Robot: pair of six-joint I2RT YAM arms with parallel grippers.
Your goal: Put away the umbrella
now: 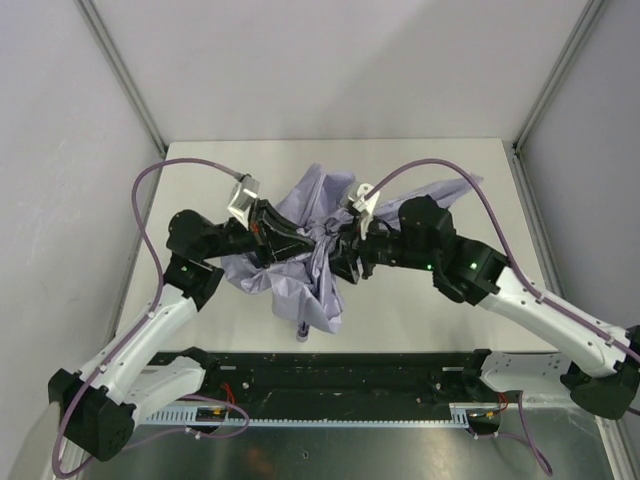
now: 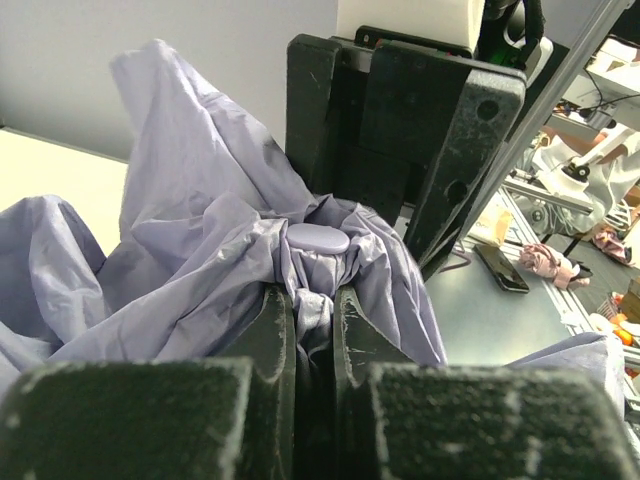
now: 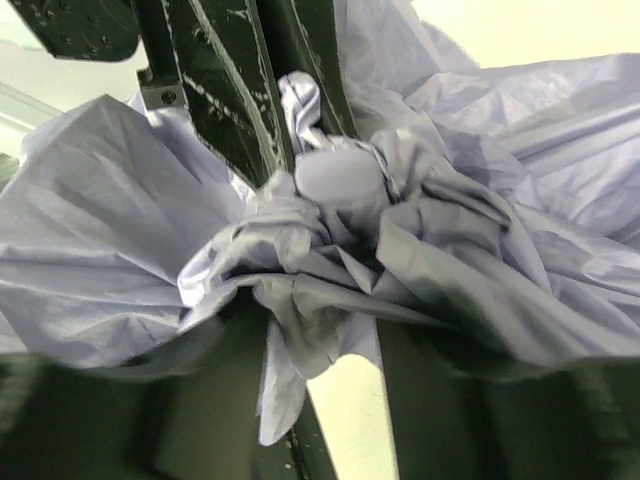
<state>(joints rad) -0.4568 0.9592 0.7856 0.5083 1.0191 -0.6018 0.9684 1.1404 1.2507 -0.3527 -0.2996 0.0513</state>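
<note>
The umbrella (image 1: pixel 305 205) hangs crumpled above the middle of the table, pale lavender fabric bunched round a small oval cap (image 2: pixel 318 238). A thin dark end of it (image 1: pixel 302 334) pokes toward the near edge. My left gripper (image 2: pixel 313 300) comes in from the left and is shut on a fold of the fabric just below the cap. My right gripper (image 3: pixel 330 340) faces it from the right. Its fingers (image 3: pixel 455 395) stand apart with bunched fabric draped over their tips and a loose flap hanging between them. Whether they press the bunch is hidden.
Both grippers meet nose to nose over the fabric (image 1: pixel 330 245). White walls and aluminium posts (image 1: pixel 120 75) enclose the beige table (image 1: pixel 420 310). A black rail (image 1: pixel 340 375) runs along the near edge. Purple cables (image 1: pixel 145 200) loop beside each arm.
</note>
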